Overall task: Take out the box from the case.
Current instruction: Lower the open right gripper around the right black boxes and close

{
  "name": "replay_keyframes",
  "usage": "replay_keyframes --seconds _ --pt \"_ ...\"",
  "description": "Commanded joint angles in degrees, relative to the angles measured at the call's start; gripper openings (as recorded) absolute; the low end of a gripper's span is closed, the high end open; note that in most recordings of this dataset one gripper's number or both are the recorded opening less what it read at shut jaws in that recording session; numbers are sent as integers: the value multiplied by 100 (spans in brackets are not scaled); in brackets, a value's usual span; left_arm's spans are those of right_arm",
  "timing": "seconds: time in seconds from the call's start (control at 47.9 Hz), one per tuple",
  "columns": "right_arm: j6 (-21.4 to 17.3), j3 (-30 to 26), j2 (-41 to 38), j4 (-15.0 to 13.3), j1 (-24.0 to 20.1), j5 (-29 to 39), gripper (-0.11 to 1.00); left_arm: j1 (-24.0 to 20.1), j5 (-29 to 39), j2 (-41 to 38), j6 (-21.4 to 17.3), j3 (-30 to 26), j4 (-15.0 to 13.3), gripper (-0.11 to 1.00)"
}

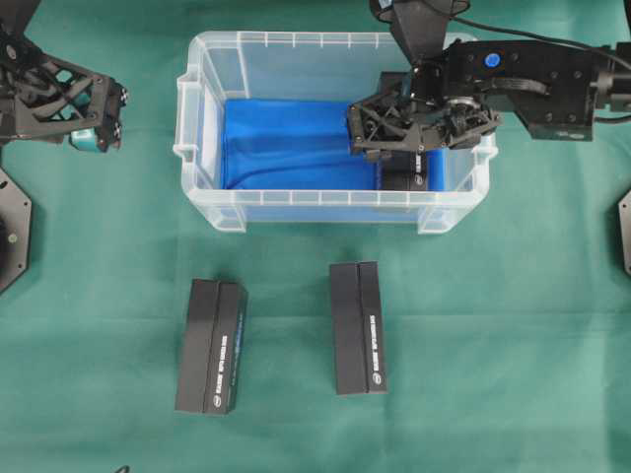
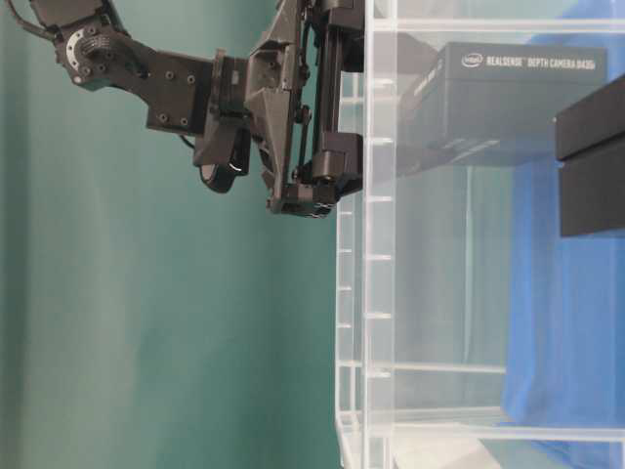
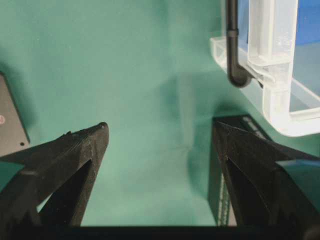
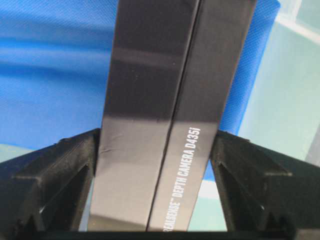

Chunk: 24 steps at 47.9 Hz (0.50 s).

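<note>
Straddling the box (image 4: 160, 115) with my right claw (image 1: 419, 148) — jaws spread wide either side, not yet pinching — I'd center them on its long faces before squeezing. It stands on the blue cloth (image 1: 286, 148) in the case (image 1: 296, 44), near the right wall, though contact is hard to judge. Lift straight up past the rim. My left claw (image 3: 160, 150) hangs open over the tabletop (image 1: 493, 345) — two boxes already out front.
</note>
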<state>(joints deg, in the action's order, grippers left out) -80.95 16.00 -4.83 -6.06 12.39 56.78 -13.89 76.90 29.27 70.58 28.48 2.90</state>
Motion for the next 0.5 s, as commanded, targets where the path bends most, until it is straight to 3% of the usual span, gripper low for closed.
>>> replay_keyframes --seconds 0.0,0.48 --pt "9 9 -26 -18 97 -79 84 18 -9 53 0 -79 -9 87" --pt "18 9 -35 -26 141 -79 83 18 -18 53 18 -88 -9 87"
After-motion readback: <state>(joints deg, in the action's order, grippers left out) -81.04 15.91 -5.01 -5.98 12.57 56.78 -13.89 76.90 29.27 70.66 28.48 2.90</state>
